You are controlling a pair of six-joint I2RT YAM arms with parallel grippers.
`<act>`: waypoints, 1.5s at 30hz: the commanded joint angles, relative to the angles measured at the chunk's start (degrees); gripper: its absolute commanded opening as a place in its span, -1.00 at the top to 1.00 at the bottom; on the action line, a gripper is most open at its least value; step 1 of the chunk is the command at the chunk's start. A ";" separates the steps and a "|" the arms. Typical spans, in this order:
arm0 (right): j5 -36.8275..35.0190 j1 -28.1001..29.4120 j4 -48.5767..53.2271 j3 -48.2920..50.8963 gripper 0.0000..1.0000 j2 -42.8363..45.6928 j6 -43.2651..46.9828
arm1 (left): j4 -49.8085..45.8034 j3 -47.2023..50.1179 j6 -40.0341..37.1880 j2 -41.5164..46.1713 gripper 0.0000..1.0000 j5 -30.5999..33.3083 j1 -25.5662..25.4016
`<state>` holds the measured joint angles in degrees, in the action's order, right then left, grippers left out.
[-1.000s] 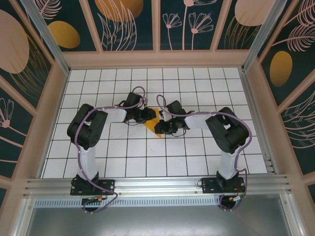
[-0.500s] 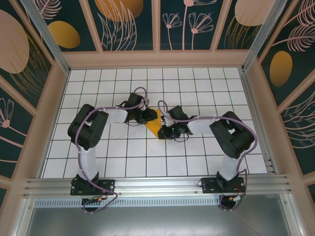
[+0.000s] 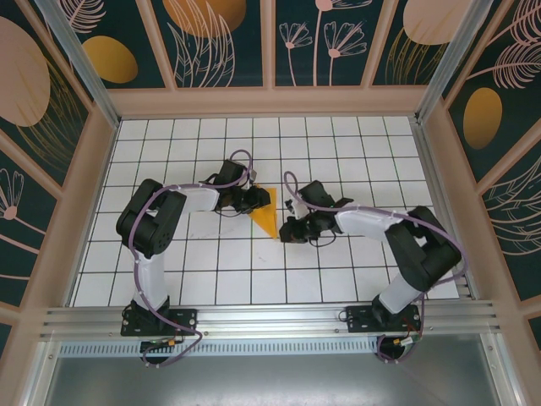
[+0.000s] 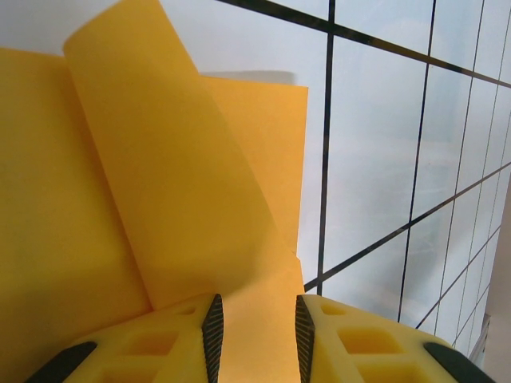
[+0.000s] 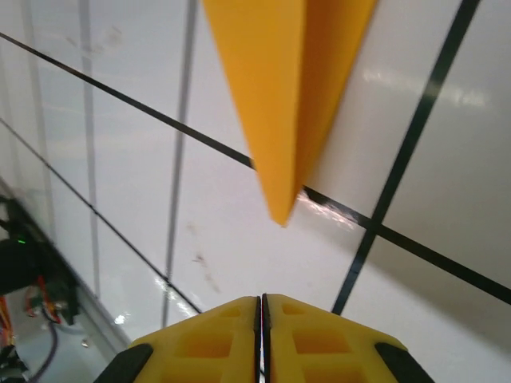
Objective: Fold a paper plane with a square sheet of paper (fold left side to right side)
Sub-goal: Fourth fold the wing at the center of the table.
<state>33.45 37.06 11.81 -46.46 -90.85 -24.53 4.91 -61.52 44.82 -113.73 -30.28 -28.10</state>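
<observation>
At the middle of the desk (image 3: 211,262): one orange paper (image 3: 265,211), folded to a point.
It lies flat on the white tiles, tip toward the near side. The left pincer (image 4: 257,327) is parted over a raised flap at its far-left edge. The right pincer (image 5: 261,305) is nearly closed, empty, just off the tip. I judge the paper light, limp, easily creased, and apt to slide on glossy tiles, so a flap edge is the best hold. Count: one paper, two pincers.

The right end effector (image 3: 283,232) has drawn back rightward off the paper plane (image 3: 265,213), its jaws now nearly closed.
</observation>
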 commanded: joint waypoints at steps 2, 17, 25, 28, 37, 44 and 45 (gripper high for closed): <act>3.02 -0.77 -3.79 -1.69 0.74 1.74 -2.11 | -3.85 1.21 -1.58 -1.76 0.33 4.14 0.41; -6.68 2.38 -6.38 -7.71 0.74 -14.18 -1.96 | -3.41 0.97 -1.36 -1.28 0.32 3.86 0.41; -10.12 3.08 -2.46 -2.25 0.82 -14.82 -1.53 | -6.47 -3.69 -3.08 -2.01 0.21 5.71 0.99; -10.21 3.20 -2.29 0.15 0.86 -14.34 -1.57 | -6.86 -5.03 -3.72 -2.45 0.19 6.16 2.11; -9.94 3.46 -2.65 2.21 0.88 -13.47 -1.75 | -6.87 -9.96 -6.16 -6.83 0.18 5.59 5.22; -9.53 3.59 -2.41 1.94 0.88 -13.55 -1.70 | -8.04 -12.79 -7.49 -9.86 0.18 6.20 8.24; -9.55 3.63 -2.36 1.96 0.88 -13.47 -1.68 | -8.30 -13.39 -7.77 -10.21 0.17 6.04 8.53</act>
<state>26.35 39.81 -2.90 -48.03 -102.74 -26.89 -6.31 -72.99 41.95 -119.63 -35.09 -23.99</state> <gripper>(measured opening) 0.062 0.412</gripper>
